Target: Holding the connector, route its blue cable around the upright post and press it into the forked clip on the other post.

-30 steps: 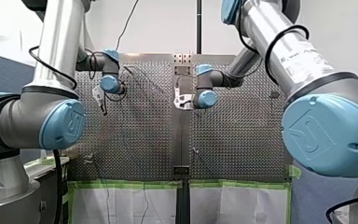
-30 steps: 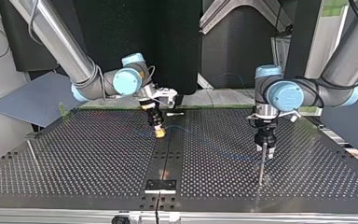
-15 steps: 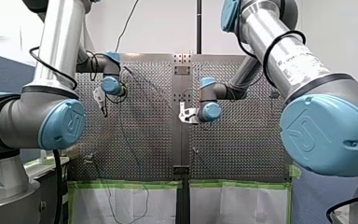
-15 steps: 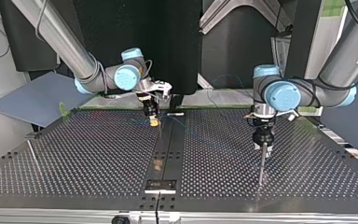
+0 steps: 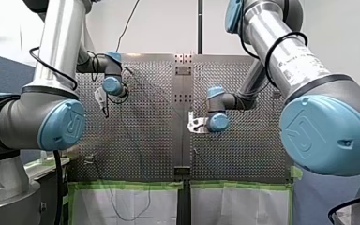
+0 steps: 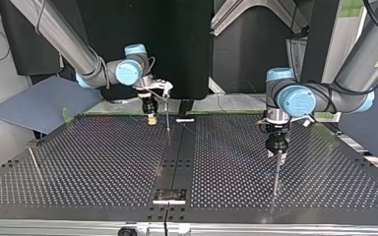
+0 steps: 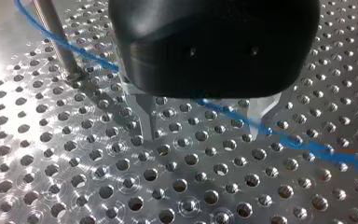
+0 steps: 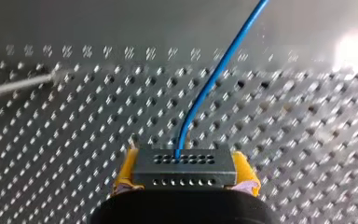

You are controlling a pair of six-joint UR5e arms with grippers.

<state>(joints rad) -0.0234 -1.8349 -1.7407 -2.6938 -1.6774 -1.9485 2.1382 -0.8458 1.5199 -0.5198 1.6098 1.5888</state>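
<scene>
In the right wrist view my right gripper (image 8: 184, 186) is shut, yellow pads on both sides of a dark grey connector (image 8: 184, 167). The blue cable (image 8: 214, 74) runs from the connector out ahead over the plate. In the top view this gripper (image 6: 151, 118) hangs at the back of the table beside a thin upright post (image 6: 167, 117). My left gripper (image 7: 205, 126) stands open just over the plate, and the blue cable (image 7: 228, 111) crosses between its metal fingers (image 7: 151, 116). An upright post (image 7: 56, 42) stands beside it with the cable passing it. In the top view my left gripper (image 6: 277, 152) is over another post (image 6: 275, 174).
The perforated metal table (image 6: 103, 162) spans the top view, with a dark seam and a small plate (image 6: 170, 195) at its near edge. Another thin post (image 6: 34, 162) leans at that view's left. White sheets with green tape (image 5: 131, 201) hang along the front view's near edge.
My right arm has carried the connector back and to the left in the top view, away from the table's middle, trailing the cable. My left arm has hardly moved.
</scene>
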